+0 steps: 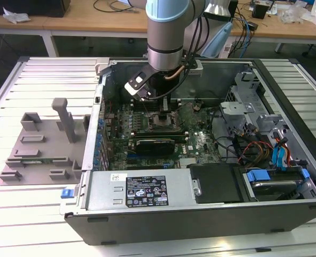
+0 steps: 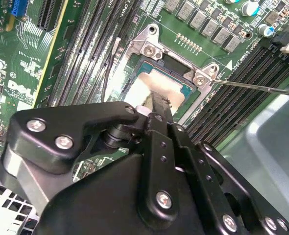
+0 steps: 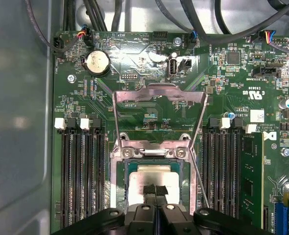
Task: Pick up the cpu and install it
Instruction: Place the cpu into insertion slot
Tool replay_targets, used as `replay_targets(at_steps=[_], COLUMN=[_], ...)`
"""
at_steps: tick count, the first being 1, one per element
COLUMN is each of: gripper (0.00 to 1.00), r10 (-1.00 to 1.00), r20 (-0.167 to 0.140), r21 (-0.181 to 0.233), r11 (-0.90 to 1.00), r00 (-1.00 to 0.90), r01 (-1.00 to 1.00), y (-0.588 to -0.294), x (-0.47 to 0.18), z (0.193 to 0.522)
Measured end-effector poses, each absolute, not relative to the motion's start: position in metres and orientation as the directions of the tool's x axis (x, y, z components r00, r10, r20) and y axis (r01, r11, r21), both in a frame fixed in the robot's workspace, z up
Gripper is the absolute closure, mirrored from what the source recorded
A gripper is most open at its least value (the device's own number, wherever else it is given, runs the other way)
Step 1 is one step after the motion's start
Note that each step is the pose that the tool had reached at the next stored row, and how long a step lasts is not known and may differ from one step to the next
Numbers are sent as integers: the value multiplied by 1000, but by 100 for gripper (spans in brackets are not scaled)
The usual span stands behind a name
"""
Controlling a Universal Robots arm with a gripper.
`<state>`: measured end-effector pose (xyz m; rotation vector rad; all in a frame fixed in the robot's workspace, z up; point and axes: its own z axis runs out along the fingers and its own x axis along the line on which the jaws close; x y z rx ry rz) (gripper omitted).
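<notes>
The one cpu (image 3: 152,177) lies flat in the socket frame (image 3: 154,145), silver top up. It is square, with no long axis, and its edges run parallel to the frame's. The frame hems in all four sides. The room above is open, with the one load plate (image 3: 159,93) swung up. Two banks of memory slots (image 3: 81,171) flank the socket. The tool (image 3: 155,190) has both fingers closed together, holding nothing, with the tips at the cpu's top.

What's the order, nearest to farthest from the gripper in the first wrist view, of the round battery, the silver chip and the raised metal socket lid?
Counting out from the gripper:
1. the silver chip, right beneath it.
2. the raised metal socket lid, standing just beyond the chip.
3. the round battery, farther out, well past the lid.
</notes>
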<state>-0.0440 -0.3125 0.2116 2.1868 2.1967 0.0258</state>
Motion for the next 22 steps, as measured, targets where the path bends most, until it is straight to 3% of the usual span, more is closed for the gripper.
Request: replay_targets(at_steps=[22], gripper=[89], r10=[1000], r20=[-18], r21=[41], r11=[5], r00=[-4], r01=[999], y=[-313], x=[-44], z=[204])
